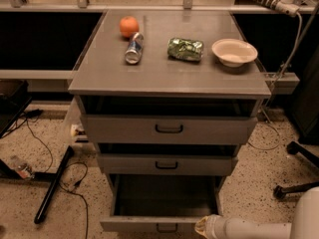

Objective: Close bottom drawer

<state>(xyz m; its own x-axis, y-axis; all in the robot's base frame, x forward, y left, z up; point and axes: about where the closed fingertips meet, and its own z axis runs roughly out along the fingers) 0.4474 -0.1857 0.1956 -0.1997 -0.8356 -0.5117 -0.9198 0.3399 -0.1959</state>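
While bottom drawer [162, 205] stands open, gripper [202, 226] by its front, state unclear, can [133, 49], bowl [234, 51] above

I log on the cabinet top [164, 78] an orange [129, 26] back left, can [134, 48] just before it, packet [185, 49] centre, bowl [234, 51] right, bottom drawer [149, 225] foremost below, my gripper [203, 226] at its front's right end.

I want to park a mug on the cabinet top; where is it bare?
The front strip of the cabinet top, before the can, green packet and bowl, is bare. The back row, with the orange, is crowded. The gripper sits low at the front of the open bottom drawer, right end.
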